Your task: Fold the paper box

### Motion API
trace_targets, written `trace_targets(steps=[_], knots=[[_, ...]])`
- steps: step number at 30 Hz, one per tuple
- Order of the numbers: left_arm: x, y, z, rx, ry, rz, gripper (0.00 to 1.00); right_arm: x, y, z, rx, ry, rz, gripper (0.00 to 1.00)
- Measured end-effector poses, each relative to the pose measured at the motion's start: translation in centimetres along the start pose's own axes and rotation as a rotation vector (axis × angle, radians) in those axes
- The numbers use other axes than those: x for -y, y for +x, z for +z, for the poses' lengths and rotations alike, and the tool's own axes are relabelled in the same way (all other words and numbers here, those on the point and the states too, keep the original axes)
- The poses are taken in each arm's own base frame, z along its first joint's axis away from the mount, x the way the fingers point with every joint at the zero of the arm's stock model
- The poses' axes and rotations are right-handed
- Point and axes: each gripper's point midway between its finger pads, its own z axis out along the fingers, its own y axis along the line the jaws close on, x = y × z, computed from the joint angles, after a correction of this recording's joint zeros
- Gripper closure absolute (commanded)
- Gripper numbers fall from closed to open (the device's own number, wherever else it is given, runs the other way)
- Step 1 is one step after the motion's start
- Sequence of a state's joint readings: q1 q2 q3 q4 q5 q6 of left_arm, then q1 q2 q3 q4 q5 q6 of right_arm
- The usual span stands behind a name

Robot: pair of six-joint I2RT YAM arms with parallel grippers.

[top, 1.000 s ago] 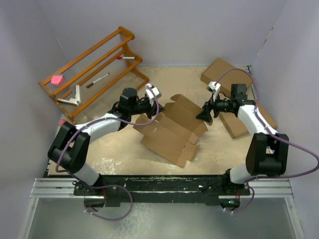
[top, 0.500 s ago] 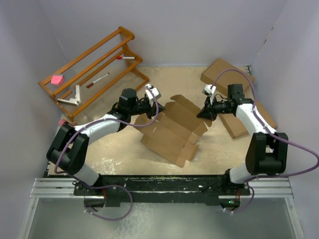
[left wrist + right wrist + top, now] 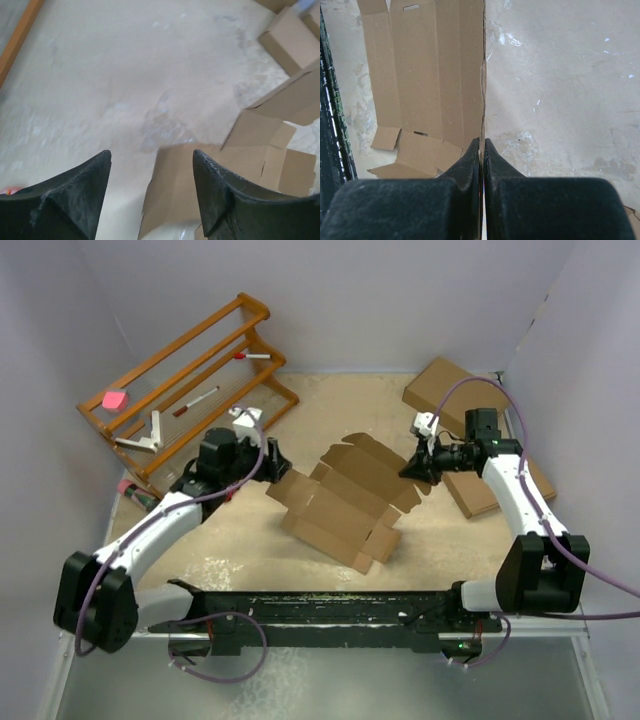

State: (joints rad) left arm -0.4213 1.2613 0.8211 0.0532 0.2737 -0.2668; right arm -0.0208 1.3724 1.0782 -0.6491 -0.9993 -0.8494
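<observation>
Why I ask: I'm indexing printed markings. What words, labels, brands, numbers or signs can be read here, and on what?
No text can be read in any view.
The paper box: plain brown cardboard, no print showing.
The brown boxes at the far right: no print showing.
The pen on the wooden rack: any marking is too small to read.

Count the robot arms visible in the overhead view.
2. The left arm stretches up the left side; the right arm reaches in from the right to the paper box's right edge. None appears hidden.
</observation>
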Motion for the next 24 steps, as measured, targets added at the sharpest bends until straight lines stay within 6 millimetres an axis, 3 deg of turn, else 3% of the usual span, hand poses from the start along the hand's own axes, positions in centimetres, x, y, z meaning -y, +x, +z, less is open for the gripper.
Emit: trace_targets(steps=[5,7,9,12,19,24], knots=[[-4.0,2.3,-4.5,-0.021,-0.193,-0.179,0.24,-0.4,0.1,0.0,0.002,-0.02,-0.017,1.0],[-5.0,1.9,-5.9,0.005,-0.252,-0.211,0.26,-0.5,0.1,-0.1,-0.001,-0.023,-0.018,1.0],[-5.3,1.1,-6.8,0.042,-0.284,-0.225,0.35,-0.7,0.2,-0.1,-0.004,-0.028,-0.02,1.0],[-5.5,1.5,-6.9,0.044,-0.294,-0.243,0.41,-0.7,0.3,-0.2,-0.004,-0.028,-0.025,1.0],[-5.9,7.9,-5.3,-0.131,-0.27,-0.31,0.4,-0.9,0.3,-0.5,0.005,-0.038,-0.029,1.0],[-4.7,8.9,-4.5,-0.142,-0.182,-0.331,0.41,-1.1,0.3,-0.5,0.006,-0.047,-0.032,1.0]])
